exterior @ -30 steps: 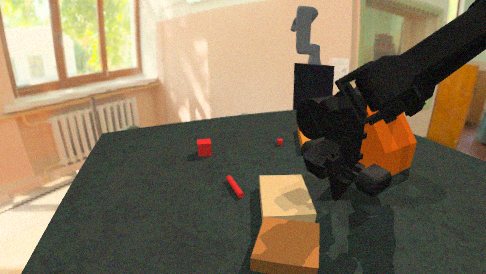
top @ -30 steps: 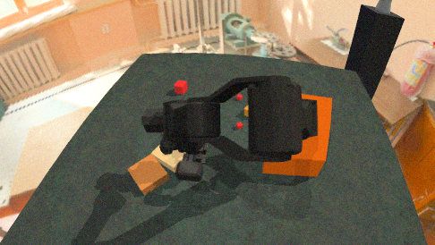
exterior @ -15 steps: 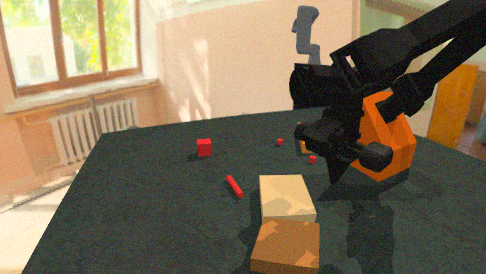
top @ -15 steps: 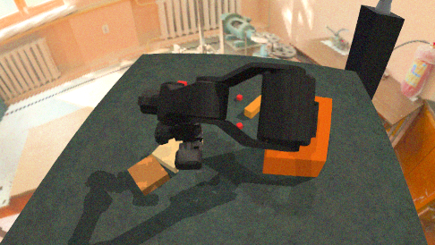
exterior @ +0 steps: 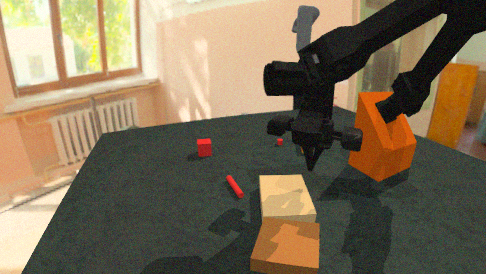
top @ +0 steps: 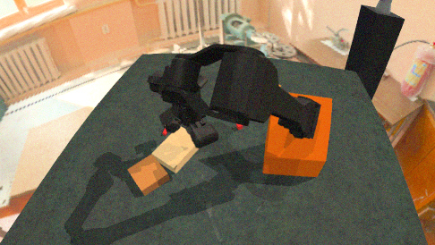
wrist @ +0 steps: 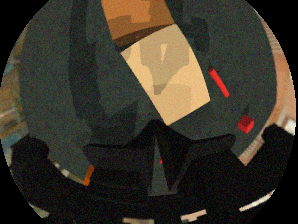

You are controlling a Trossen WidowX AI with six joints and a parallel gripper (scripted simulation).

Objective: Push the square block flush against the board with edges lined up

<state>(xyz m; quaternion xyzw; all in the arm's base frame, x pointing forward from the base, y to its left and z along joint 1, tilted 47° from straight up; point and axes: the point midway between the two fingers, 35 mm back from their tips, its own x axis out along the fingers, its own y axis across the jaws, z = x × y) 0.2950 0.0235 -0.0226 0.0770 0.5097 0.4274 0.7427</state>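
Observation:
The orange-brown square block (top: 146, 173) (exterior: 290, 242) (wrist: 137, 12) lies flat at the near end of the pale, longer board (top: 175, 149) (exterior: 285, 192) (wrist: 170, 75). They meet or nearly meet at one corner. Their facing sides look slightly angled, with a narrow wedge between them; exact contact is unclear. Their left edges lie close to line in the exterior view. My gripper (exterior: 311, 167) (wrist: 154, 121) is shut and empty. Its tips hang just past the board's far end, and appear off both parts. In the top view the tips are hidden.
A large orange block (top: 293, 156) (exterior: 382, 157) stands right of the board, beside the arm. A red rod (exterior: 234, 186) (wrist: 219, 82) lies left of the board in the exterior view. A red cube (exterior: 204, 148) (wrist: 246, 124) and a tiny red piece (exterior: 279, 142) are farther back.

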